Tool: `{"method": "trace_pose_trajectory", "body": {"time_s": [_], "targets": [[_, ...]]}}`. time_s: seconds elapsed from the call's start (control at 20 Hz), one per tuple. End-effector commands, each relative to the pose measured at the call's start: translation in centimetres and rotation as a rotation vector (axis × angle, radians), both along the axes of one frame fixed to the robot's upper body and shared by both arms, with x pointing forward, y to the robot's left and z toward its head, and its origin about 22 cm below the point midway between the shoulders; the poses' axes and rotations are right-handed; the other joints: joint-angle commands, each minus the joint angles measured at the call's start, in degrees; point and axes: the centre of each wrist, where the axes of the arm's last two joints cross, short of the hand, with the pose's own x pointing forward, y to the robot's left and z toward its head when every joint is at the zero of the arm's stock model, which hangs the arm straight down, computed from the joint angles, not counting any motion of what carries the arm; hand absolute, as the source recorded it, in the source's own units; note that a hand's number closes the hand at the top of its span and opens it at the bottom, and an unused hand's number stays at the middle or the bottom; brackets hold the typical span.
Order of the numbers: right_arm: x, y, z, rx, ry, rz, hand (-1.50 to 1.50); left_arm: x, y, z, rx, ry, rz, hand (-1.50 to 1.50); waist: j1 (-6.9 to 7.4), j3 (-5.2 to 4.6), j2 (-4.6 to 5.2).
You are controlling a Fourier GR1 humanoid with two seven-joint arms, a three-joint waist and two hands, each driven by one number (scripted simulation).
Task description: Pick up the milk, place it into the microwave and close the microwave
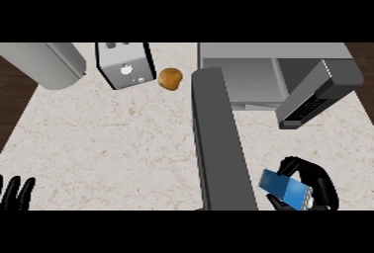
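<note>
A blue milk carton (286, 188) sits tilted in my right hand (321, 184) at the lower right, the black fingers and thumb curled round it. The microwave (281, 74) stands at the back right with its cavity exposed. Its door (220, 143) is swung wide open and juts toward me across the counter's middle, just left of the carton. My left hand (16, 193) shows at the lower left edge, fingers straight and upward, resting with nothing in it.
A silver toaster (125, 64) stands at the back, with a brown potato (170, 78) beside it. A grey cylindrical pot (45, 63) lies at the back left. The marble counter (110, 143) ends at dark floor on the left.
</note>
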Motion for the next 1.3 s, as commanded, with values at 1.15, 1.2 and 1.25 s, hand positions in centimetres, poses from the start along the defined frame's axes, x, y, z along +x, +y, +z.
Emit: {"method": "trace_pose_trajectory", "body": {"time_s": [1.15, 1.2, 1.25], "targets": [[12.1, 3.9, 9.6, -0.068, -0.049, -0.116, 1.5, -0.6, 3.2, 0.5, -0.017, 0.007, 0.012, -1.5, 0.66, -0.01, 0.12], [11.9, 5.7, 10.8, -0.08, -0.059, -0.105, 1.5, -1.8, 1.6, -0.2, -0.027, 0.02, -0.003, -1.5, 0.62, -0.02, -0.02], [14.3, 5.7, 11.2, -0.085, -0.052, -0.09, 1.5, -0.5, 2.8, -0.6, -0.019, -0.003, 0.007, -1.5, 0.86, -0.01, 0.17]]}}
